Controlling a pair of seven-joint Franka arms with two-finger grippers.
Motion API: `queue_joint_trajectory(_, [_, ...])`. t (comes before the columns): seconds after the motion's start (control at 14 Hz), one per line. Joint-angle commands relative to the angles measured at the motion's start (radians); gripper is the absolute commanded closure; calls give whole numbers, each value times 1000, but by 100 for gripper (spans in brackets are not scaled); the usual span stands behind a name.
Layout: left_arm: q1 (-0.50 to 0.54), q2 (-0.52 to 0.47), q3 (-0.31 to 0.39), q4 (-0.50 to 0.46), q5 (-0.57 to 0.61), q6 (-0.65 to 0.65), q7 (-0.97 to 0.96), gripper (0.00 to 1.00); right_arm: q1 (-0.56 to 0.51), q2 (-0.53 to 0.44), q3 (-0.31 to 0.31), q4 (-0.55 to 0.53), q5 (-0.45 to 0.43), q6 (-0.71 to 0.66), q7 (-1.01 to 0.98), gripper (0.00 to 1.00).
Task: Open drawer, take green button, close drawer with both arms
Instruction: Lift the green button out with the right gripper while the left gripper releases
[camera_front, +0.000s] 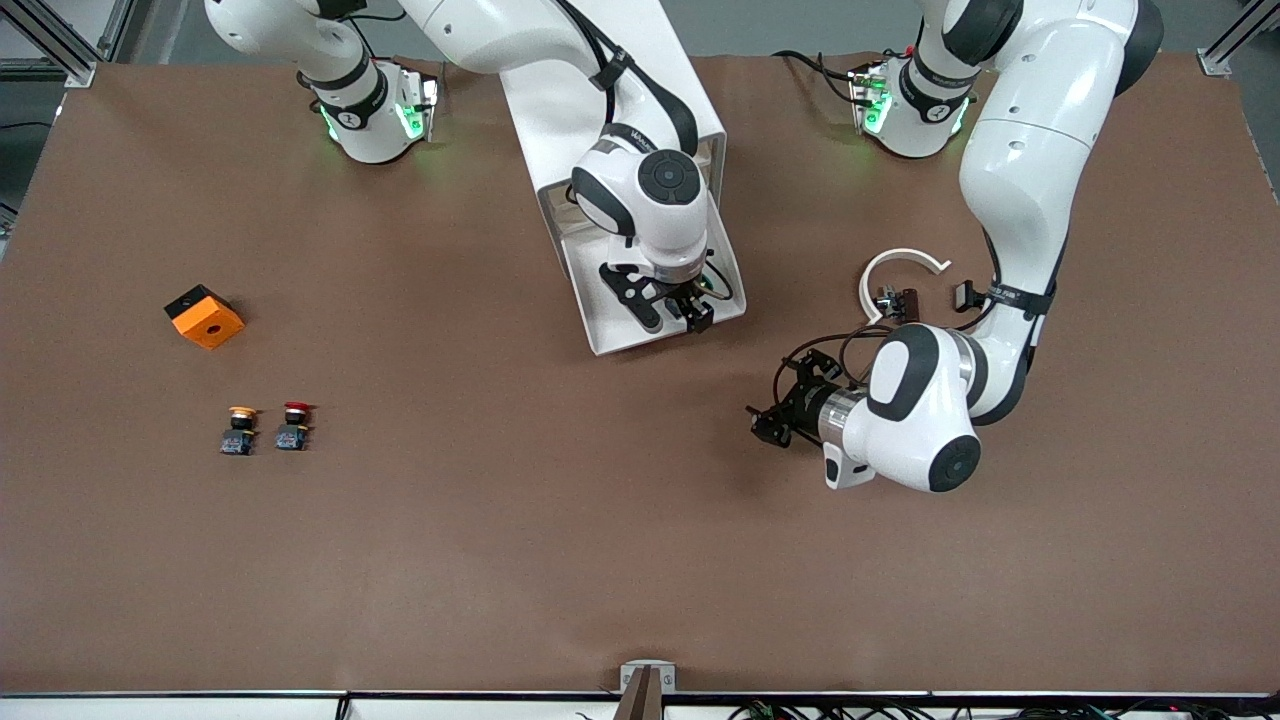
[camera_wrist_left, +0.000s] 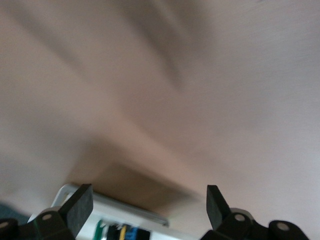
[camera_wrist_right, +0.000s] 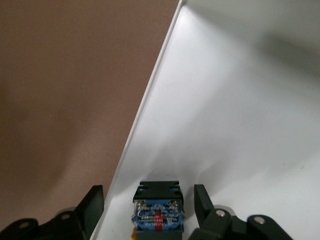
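The drawer (camera_front: 610, 325) stands pulled out of the white cabinet (camera_front: 540, 140) toward the front camera. My right gripper (camera_front: 685, 305) reaches down into it. In the right wrist view the button (camera_wrist_right: 158, 207) lies on the drawer's white floor (camera_wrist_right: 240, 115), its blue-grey block base showing and its cap hidden. The right gripper (camera_wrist_right: 148, 199) straddles that base with a narrow gap on each side, open and not touching it. My left gripper (camera_front: 765, 420) hangs open and empty over bare table toward the left arm's end; the left wrist view shows its fingers (camera_wrist_left: 80, 202) spread wide.
An orange block (camera_front: 204, 317) with a hole, a yellow-capped button (camera_front: 239, 430) and a red-capped button (camera_front: 294, 425) sit toward the right arm's end. A white curved ring piece (camera_front: 900, 268) lies beside the left arm. The brown table (camera_front: 500, 560) stretches wide nearer the front camera.
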Motion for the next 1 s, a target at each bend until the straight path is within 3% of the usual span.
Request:
queue_joint_trajectory(0.0, [-31, -43, 13, -36, 63, 87, 89, 0, 10, 14, -8, 33, -5, -14, 17, 87])
queue_joint_trajectory(0.07, [-37, -43, 13, -36, 111, 110, 100, 0, 14, 14, -8, 33, -3, -14, 18, 100])
queue_joint_trajectory(0.29, [-63, -54, 15, -38, 188, 176, 101, 0, 23, 14, -8, 33, -3, -12, 22, 100])
queue_joint_trajectory(0.57, [-79, -55, 15, -39, 202, 283, 94, 0, 11, 11, -7, 62, 1, -26, 14, 100])
queue_joint_trajectory(0.79, [-80, -40, 15, -39, 214, 326, 103, 0, -22, 7, -7, 161, 21, -170, 0, 100])
queue_joint_trajectory(0.93, [-92, -9, 8, -39, 315, 349, 103, 0, -57, -2, -2, 224, 27, -273, -52, 100])
